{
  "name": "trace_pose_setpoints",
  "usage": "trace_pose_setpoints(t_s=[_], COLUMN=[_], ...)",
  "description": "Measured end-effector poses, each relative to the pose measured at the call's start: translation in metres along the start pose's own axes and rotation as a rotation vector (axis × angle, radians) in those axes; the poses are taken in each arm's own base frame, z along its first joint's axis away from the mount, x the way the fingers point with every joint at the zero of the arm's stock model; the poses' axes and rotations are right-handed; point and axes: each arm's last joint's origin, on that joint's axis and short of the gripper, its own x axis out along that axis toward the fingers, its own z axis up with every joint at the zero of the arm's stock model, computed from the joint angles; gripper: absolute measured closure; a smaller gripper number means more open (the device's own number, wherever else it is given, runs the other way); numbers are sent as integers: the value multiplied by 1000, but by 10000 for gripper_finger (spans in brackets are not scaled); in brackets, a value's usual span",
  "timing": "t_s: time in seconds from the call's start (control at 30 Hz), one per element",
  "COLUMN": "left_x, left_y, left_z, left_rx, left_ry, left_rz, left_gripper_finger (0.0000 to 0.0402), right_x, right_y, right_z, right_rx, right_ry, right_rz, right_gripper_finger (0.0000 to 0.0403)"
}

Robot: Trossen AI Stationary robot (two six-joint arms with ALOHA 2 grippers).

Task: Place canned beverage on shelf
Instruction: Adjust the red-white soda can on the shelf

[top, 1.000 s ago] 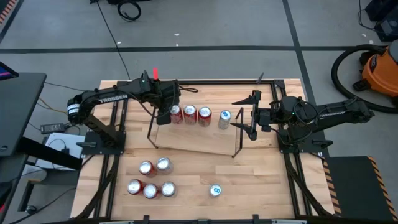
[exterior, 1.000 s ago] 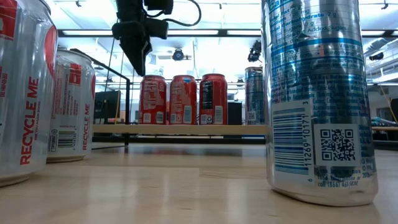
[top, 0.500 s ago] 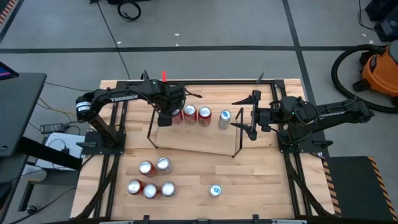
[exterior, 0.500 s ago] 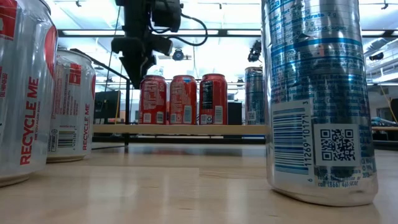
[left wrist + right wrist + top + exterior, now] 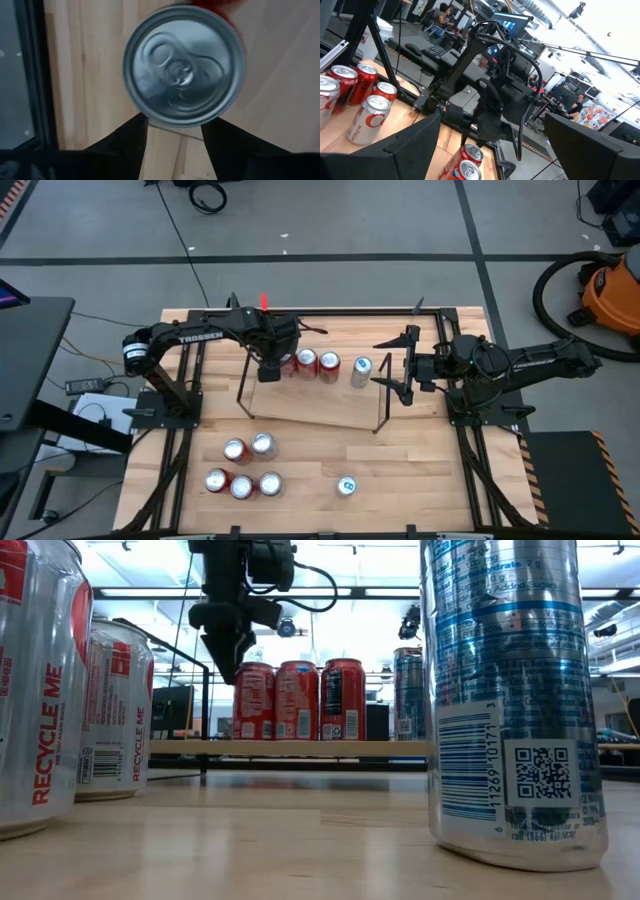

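Note:
The shelf [image 5: 320,408] is a light-wood board with black wire end frames, standing in the middle of the table; it also shows in the low view [image 5: 290,748]. On it stand three red cans [image 5: 296,700] and a silver-blue can [image 5: 361,370] in a row. My left gripper [image 5: 268,366] is open and points down over the leftmost red can [image 5: 184,65], at the shelf's left end. My right gripper [image 5: 397,366] is open and empty, level, just right of the shelf's right frame. My left gripper: its two fingers [image 5: 127,145] stand apart beside the top rim of the leftmost red can [image 5: 253,700], coming from above. I cannot tell whether they touch it. The can stands upright on the shelf board.
Several red-and-silver cans [image 5: 245,466] stand in a cluster on the table's near left, and a silver-blue can [image 5: 346,485] stands alone at the near middle. Black rails [image 5: 190,380] run along the table's left and right sides. An orange vacuum [image 5: 610,285] stands on the floor at the far right.
My left gripper has gone a little down, staying over the leftmost red can. My right arm has kept still.

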Motion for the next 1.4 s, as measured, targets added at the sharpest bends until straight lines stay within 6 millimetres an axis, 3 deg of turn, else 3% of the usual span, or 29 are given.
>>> trace_pose_setpoints(t_s=[1.4], left_x=[-1], left_y=[-1], left_z=[7], left_rx=[76], left_ry=[-79], left_rz=[-14], left_gripper_finger=[208], right_x=[0], right_y=[0], right_z=[0], right_rx=[0], right_ry=[-1], right_rz=[0], right_gripper_finger=[34])
